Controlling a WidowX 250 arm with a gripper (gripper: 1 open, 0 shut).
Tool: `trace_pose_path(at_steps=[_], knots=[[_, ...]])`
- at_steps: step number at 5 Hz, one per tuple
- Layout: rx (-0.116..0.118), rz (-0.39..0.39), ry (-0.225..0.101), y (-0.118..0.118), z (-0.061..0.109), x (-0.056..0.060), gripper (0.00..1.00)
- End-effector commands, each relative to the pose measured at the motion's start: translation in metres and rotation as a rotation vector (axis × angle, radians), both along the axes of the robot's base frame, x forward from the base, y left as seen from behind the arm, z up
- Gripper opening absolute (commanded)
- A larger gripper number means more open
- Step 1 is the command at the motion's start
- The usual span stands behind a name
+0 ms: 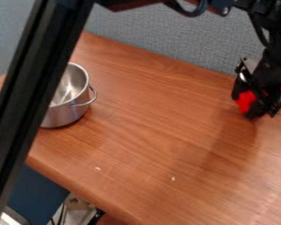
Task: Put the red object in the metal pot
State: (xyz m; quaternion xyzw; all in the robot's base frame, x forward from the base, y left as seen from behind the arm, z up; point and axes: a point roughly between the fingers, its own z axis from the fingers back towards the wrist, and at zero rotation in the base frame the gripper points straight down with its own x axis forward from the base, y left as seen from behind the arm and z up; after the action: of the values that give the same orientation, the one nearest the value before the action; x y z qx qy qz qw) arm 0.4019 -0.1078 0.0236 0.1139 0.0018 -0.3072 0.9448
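At the right edge of the frame we see the black robot pincer [262, 104] pointing steeply down at the table, and the small bright red rectangular block [248, 102] sits right at its fingertips. Red shows on both sides of the black fingers (more on the left, a sliver by the frame's edge), so the jaws seem to straddle the block, partly open. Whether they actually press on it we cannot tell.

The round shiny steel pot [63, 95] with its thin wire handle stands at the left side of the frame, well apart from the block, upright.

Both rest on a brown wooden tabletop [154, 141] that runs diagonally across the picture. Behind it hangs a grey-blue wall [154, 31], and a dark slanted bar [38, 97] crosses the left foreground, blurred.
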Motion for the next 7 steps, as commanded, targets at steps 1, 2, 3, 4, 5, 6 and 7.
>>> trace_pose_path(at_steps=[1, 2, 3, 4, 5, 6, 7], knots=[[-0.036, 0.001, -0.1, 0.012, 0.047, 0.003, 0.0], [-0.02, 0.046, -0.104, 0.038, 0.088, 0.011, 0.0], [-0.013, 0.119, -0.114, 0.076, 0.128, 0.023, 0.0], [-0.003, 0.198, -0.097, 0.124, 0.16, 0.027, 0.0], [-0.018, 0.204, -0.092, 0.175, 0.17, 0.02, 0.0], [-0.027, 0.204, -0.071, 0.217, 0.173, 0.007, 0.0], [-0.006, 0.202, -0.056, 0.239, 0.179, -0.024, 0.0]])
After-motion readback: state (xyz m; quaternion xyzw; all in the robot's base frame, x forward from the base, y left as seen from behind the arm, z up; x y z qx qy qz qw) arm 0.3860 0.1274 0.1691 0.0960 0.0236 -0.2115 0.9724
